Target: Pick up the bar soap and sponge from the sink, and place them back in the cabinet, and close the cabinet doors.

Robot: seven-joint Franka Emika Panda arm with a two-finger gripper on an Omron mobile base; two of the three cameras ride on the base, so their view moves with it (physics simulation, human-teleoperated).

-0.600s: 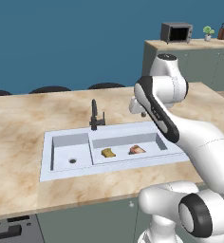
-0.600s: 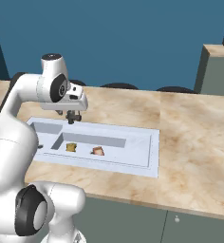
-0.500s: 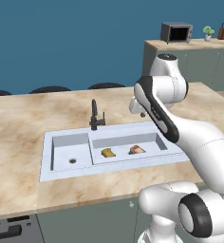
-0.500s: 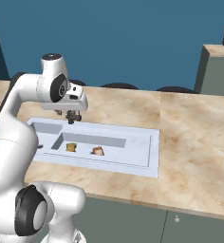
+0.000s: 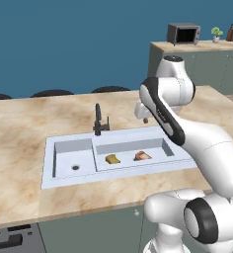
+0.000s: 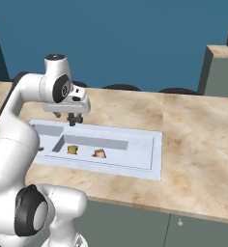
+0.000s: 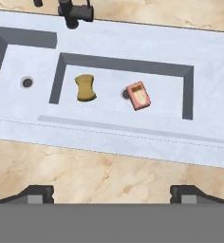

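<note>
The robot's jaws (image 7: pixel 112 192) are spread wide and hold nothing; in the hand view their two dark tips stand far apart at the bottom, over the marbled tabletop (image 7: pixel 109 175) on the near side of the sink (image 7: pixel 213 52). In the right base view the jaws (image 6: pixel 75 119) hang above the sink's rear rim, well clear of anything inside it.

Taking the sink as the landmark: the bar soap (image 7: pixel 138 95), a pinkish-red block with a paler face, lies on the floor of the longer basin, about at its middle and turned at a slant to the basin walls. The sponge (image 7: pixel 86 87), mustard-yellow, lies in the same basin toward the end nearer the small basin, apart from the soap. A thin black faucet (image 7: pixel 75 10) stands on the sink's back rim, by the divider between the basins. The small basin has a round drain (image 7: pixel 27 82).

Neither item has been lifted yet, so the task looks barely begun.

Likely risks from here: because the soap lies slanted, jaws that descend without turning to match it could catch its corners and push it aside. The sponge sits close to the basin's end wall, so a finger could strike that wall. A descent near the back rim could clip the faucet.
</note>
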